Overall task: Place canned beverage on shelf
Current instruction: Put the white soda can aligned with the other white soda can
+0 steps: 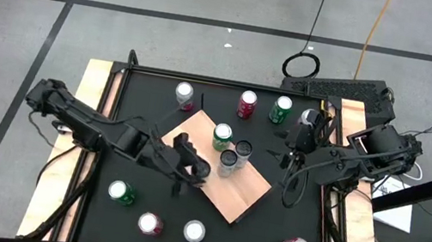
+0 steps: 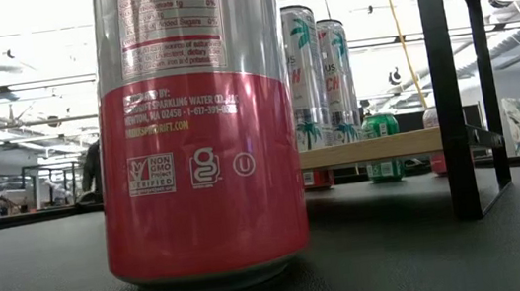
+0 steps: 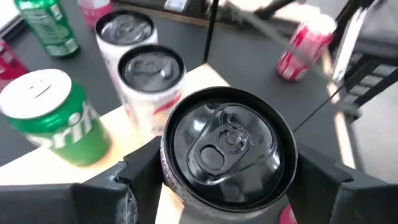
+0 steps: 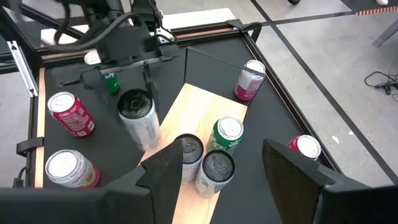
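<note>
- My left gripper [image 3: 227,186] is closed around a slim silver aluminium can with a black lid [image 3: 227,140]. One dark finger [image 3: 134,183] sits on each side of the can just below its rim, roughly half spread.
- Location: in the high view the left gripper sits just left of frame centre, at the left edge of the flat light-tan wood-grain shelf board [image 1: 243,197]. In the right wrist view the can hangs left of centre at that same board edge. I cannot tell whether its base is touching the board.
- Already on the board, centre frame in the high view: a green soda can with a white top [image 1: 222,136] and two silver cans with dark tops [image 1: 242,149], standing close together.
- My right gripper [image 1: 292,150] waits right of centre, fingers apart and holding nothing.
- Handling, in my judgement: the can looks sealed, so it is probably full and fairly heavy. Its wall is stiff while full but smooth and slippery, and it would dent under hard pressure.
- Hold point: grip across the cylinder wall below the rim and keep the can upright. Being tall and narrow, it would tip easily.
- Risk: the free spot is near the standing cans, so a nudge could topple them.
</note>
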{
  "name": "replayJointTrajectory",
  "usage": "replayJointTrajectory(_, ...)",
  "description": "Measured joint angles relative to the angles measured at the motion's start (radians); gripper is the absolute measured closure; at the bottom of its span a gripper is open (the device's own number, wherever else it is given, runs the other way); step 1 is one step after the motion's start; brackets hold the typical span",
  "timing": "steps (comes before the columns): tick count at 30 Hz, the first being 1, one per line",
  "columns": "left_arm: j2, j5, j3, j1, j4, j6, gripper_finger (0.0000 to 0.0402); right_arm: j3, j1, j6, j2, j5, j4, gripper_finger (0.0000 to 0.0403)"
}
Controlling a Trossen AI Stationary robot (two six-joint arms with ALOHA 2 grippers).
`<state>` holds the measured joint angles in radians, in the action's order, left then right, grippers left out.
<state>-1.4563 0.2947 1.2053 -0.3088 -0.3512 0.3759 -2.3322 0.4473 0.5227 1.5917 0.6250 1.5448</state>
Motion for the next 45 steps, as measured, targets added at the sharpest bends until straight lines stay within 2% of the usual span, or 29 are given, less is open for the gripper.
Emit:
replayJointTrajectory(2,0.023,-0.002,-0.058,0.003,0.104,0.010,0.0143,0.000,0.000,-0.001,0.000,0.000,0.000,0.0206)
replayJointTrajectory(6,0.034,0.015,-0.122,0.004,0.212,0.000,0.0143,0.000,0.000,0.007,0.000,-0.001,0.001,0.0206)
replayJointTrajectory(23,-0.051,0.021,-0.121,0.026,0.248,-0.013,0.0143,0.000,0.000,0.026,0.000,0.032,-0.013,0.0206)
replayJointTrajectory(45,-0.085,0.003,-0.121,0.039,0.263,-0.018,0.0143,0.000,0.000,0.040,0.000,0.033,-0.014,0.0206)
